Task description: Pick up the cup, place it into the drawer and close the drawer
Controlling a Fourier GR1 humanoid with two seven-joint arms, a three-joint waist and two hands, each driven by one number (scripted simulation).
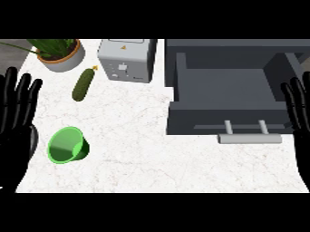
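Observation:
A green cup (pixel 67 144) lies tipped on the white marble counter at the lower left, its mouth facing up and left. The dark grey drawer (pixel 184 97) stands pulled open at the right, its inside bare, with a light grey handle (pixel 249 137) at its front. My left hand (pixel 9 113) rests open at the left edge, fingers up, just left of the cup and apart from it. My right hand (pixel 308 113) rests open at the right edge, fingers up, beside the drawer's right wall.
A green cucumber (pixel 84 84) lies at the upper left. A potted plant (pixel 59 53) stands in the far left corner. A silver toaster (pixel 125 59) sits at the back, left of the drawer's cabinet (pixel 241 45).

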